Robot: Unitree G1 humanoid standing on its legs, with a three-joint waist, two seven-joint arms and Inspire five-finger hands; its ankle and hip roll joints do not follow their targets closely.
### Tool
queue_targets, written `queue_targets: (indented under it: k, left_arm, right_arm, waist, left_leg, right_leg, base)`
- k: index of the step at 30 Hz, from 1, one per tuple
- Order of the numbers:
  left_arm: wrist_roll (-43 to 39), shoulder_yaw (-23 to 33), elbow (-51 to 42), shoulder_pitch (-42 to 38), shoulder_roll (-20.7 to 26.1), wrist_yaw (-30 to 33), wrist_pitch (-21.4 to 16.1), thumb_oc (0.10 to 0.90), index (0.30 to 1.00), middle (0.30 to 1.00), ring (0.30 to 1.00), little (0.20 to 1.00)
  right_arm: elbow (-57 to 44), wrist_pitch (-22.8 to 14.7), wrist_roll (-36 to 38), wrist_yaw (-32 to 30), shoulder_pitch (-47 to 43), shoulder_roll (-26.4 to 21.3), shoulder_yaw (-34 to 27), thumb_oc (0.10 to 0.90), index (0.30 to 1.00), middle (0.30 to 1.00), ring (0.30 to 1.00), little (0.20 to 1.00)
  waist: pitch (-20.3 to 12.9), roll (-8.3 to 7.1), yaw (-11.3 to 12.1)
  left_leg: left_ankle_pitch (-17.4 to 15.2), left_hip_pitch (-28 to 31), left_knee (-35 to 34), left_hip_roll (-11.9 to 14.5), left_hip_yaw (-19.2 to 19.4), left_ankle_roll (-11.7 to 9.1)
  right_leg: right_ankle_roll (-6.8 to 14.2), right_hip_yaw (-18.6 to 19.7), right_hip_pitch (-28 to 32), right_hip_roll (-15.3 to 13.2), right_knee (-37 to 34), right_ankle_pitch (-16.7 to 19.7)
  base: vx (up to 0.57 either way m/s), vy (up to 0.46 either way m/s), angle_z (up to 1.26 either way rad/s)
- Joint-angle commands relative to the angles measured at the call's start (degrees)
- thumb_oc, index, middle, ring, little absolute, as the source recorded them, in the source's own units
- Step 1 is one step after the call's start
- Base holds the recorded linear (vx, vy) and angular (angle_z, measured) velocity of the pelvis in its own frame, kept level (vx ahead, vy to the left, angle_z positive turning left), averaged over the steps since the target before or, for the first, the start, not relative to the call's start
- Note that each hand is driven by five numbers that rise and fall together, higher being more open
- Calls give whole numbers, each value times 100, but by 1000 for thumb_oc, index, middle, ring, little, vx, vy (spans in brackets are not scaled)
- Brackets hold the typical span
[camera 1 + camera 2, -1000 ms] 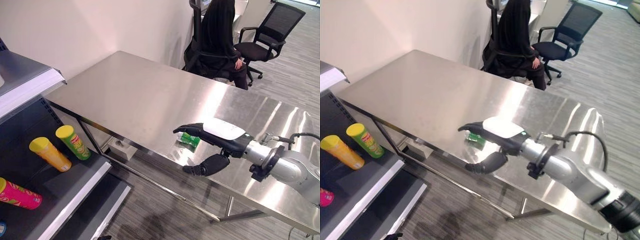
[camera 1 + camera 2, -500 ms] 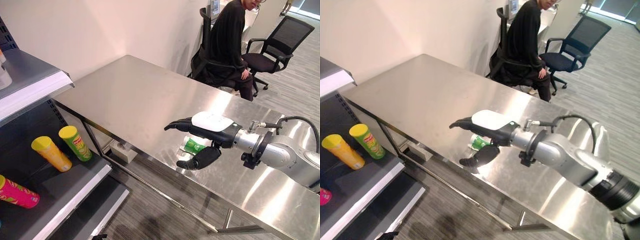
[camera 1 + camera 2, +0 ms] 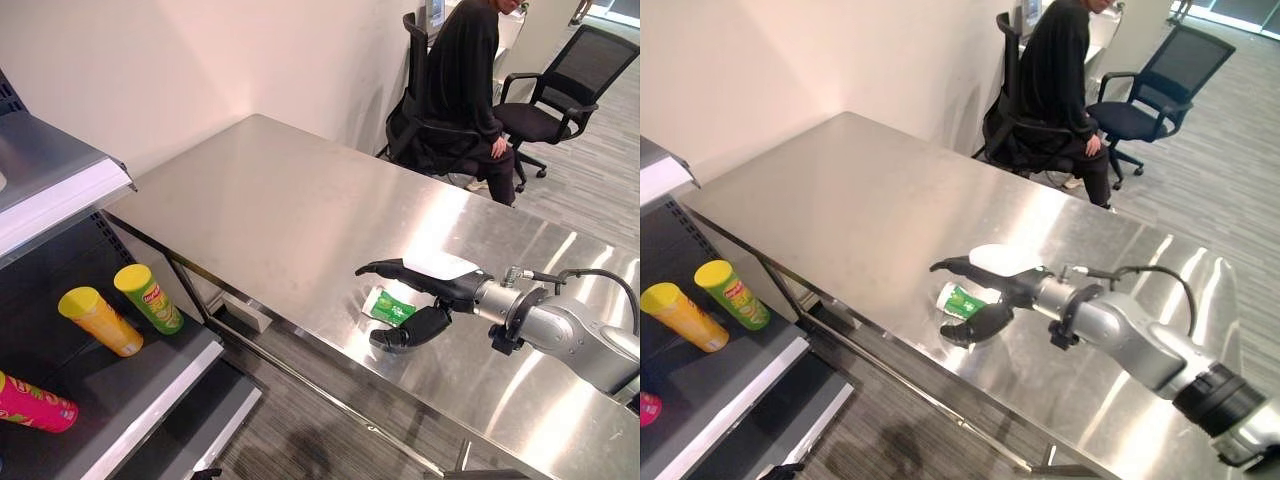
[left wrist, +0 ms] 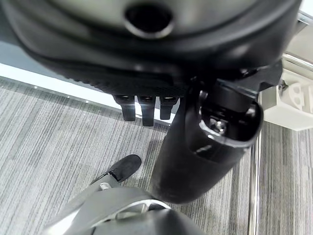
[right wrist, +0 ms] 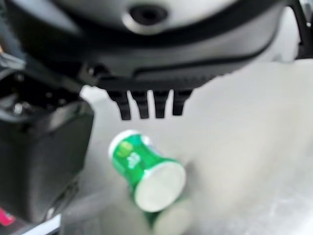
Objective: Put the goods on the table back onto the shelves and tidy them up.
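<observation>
1. About as low as half a second back: the right hand [image 3: 425,290] sat around the small green cup [image 3: 388,307] then, and now still reaches down to table level, fingers over the cup and thumb [image 3: 405,333] on its near side. The cup lay on its side then as now.
2. Right hand state: fingers spread apart, straddling the cup without closing on it; a gap shows between thumb and cup in the right wrist view (contact not certain).
3. Cup lies tipped over on the steel table [image 3: 270,210], close to the near edge, its white foil end [image 5: 160,185] towards the wrist camera. Judgement: the hand comes in low and sideways because a toppled cup offers its round wall, not its top.
4. Cup: small, tapered, green printed wall, white ends; looks light and smooth, likely to roll if nudged.
5. Table: brushed metal, glossy, slick under a rolling thing.
6. Left of the table stands the shelf [image 3: 150,395], dark board with a white front lip. On it stand a yellow tube [image 3: 98,320], a green tube [image 3: 148,298] and a pink tube [image 3: 35,402], all tall cardboard cylinders set upright, the first two just beside each other.
7. Left hand [image 4: 146,105] hangs over the grey striped floor, fingers straight, holding nothing.
8. Far side: a person in black [image 3: 465,75] sits on an office chair.
</observation>
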Motion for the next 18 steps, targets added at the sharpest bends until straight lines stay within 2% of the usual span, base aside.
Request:
queue_targets:
  k: [1,8,18]
  left_arm:
    - [-70,-208,322,51,-60,-131,-69,800,900,900,900,900]
    - [-51,-181,334,41,-56,-129,-72,800,900,900,900,900]
    - [-22,-149,328,70,-38,-133,-77,800,900,900,900,900]
  right_arm:
    - [-199,-185,60,-205,-125,170,-550,800,900,900,900,900]
    - [-392,-227,65,-141,136,182,-759,800,900,900,900,900]
    - [-333,-215,-49,13,227,284,-570,800,900,900,900,900]
  waist:
    - [-272,-131,244]
    - [-277,-124,226]
    - [-285,-133,225]
  left_leg:
    - [-389,94,22,222,-156,-275]
    - [-406,131,24,224,-150,-270]
    - [-433,174,22,200,-133,-253]
  right_leg:
    - [407,200,-220,-436,585,348]
    - [405,213,-205,-437,594,339]
    - [406,238,-185,-440,585,348]
  base:
    - [4,-5,10]
    - [1,-3,4]
    - [0,0,0]
